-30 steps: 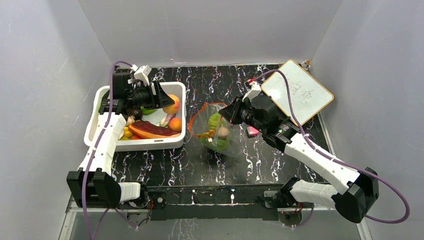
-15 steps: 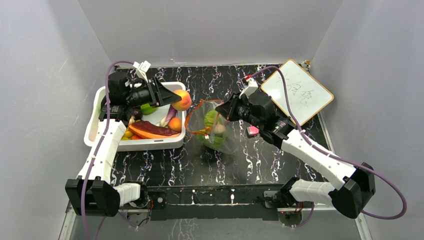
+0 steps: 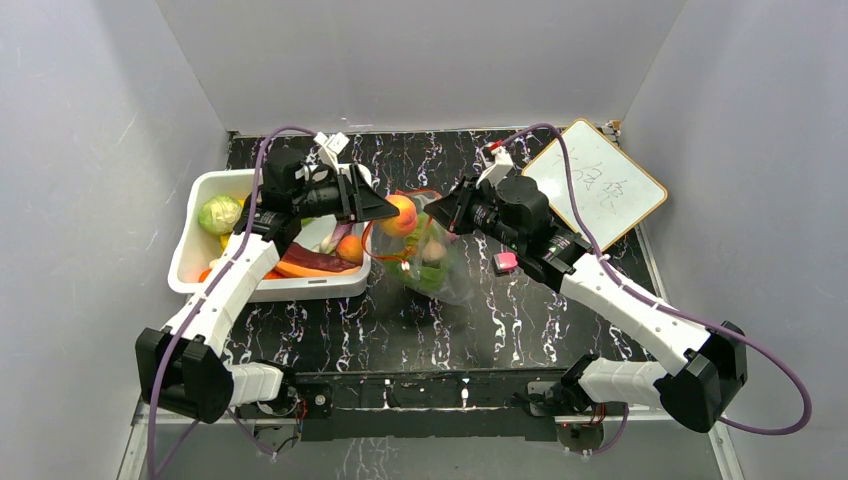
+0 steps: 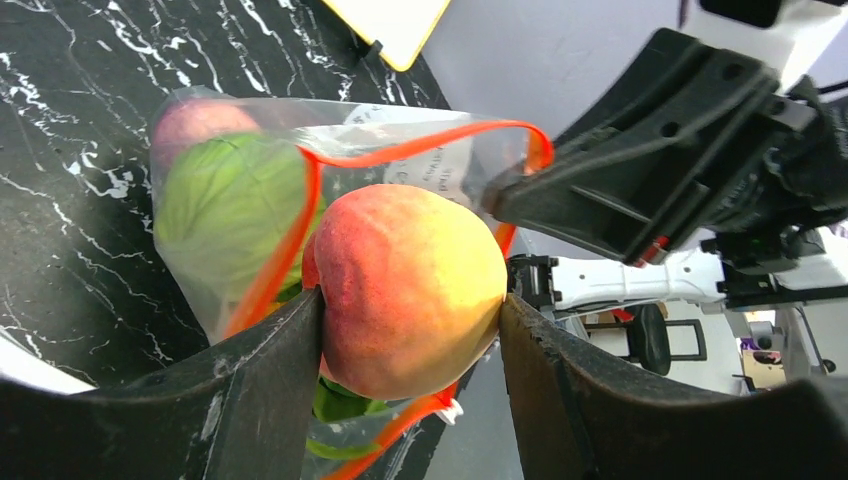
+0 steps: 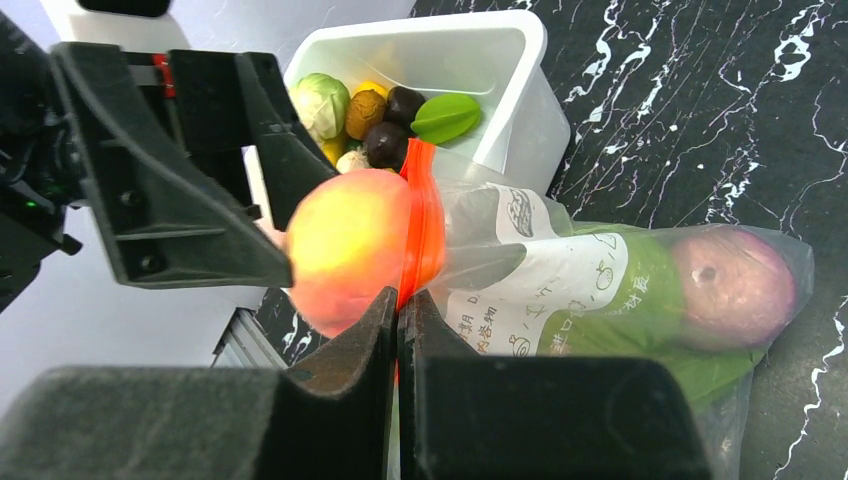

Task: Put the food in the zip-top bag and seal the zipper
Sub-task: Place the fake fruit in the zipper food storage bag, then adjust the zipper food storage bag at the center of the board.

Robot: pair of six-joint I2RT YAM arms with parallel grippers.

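Observation:
My left gripper [image 3: 392, 212] is shut on an orange peach [image 3: 401, 214], [image 4: 405, 285] and holds it at the open mouth of the clear zip-top bag [image 3: 432, 262]. The bag holds a green leafy piece [image 4: 225, 205] and a reddish-purple piece [image 5: 732, 285]. My right gripper [image 3: 441, 219] is shut on the bag's red-orange zipper strip [image 5: 421, 225] and holds the mouth up; the strip also shows in the left wrist view [image 4: 400, 150]. More food lies in the white bin: a cabbage [image 3: 219, 214], an eggplant [image 3: 335, 237] and other pieces.
The white bin [image 3: 300, 288] stands left of the bag. A small whiteboard [image 3: 594, 184] lies at the back right. A small pink block [image 3: 505, 263] lies on the black marbled table under my right arm.
My left gripper has lifted the peach out of the bin and carried it right to the bag's mouth. My right gripper has raised the bag's rim slightly.

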